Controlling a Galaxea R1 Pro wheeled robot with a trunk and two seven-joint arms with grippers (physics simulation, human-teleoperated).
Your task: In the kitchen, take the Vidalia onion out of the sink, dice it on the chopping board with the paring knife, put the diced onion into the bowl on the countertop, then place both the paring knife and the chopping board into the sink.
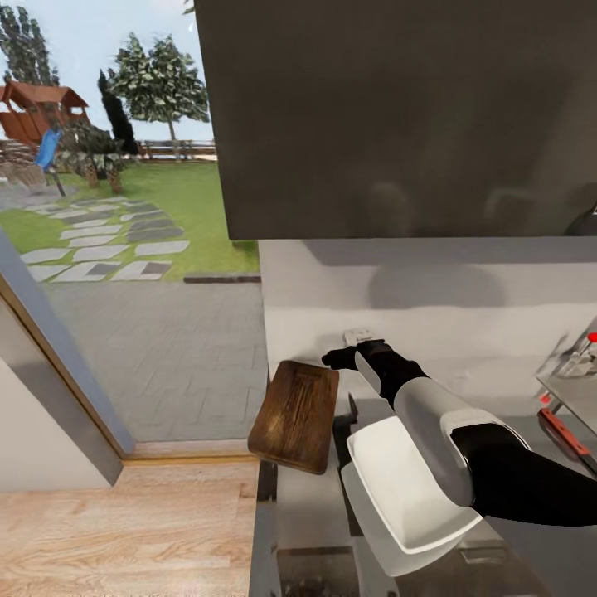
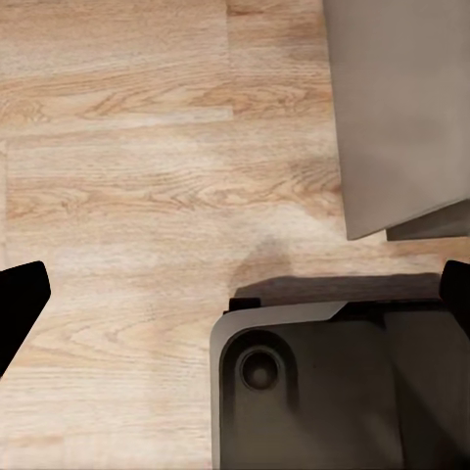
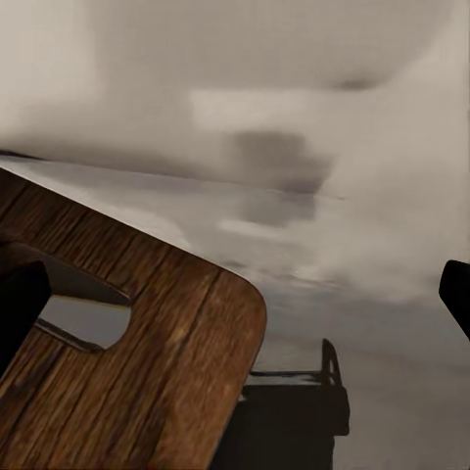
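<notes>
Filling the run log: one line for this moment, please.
right end effector: open, by chopping board | board: overhanging countertop edge | bowl: beside board | left end effector: open, over floor

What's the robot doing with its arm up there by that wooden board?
The robot's right arm reaches over the grey countertop, with its right gripper just past the far end of the dark brown wooden chopping board. The board hangs partly over the counter's edge. A shallow white square bowl sits beside it. The gripper isn't holding anything. The left gripper hangs open over the wooden floor.
</notes>
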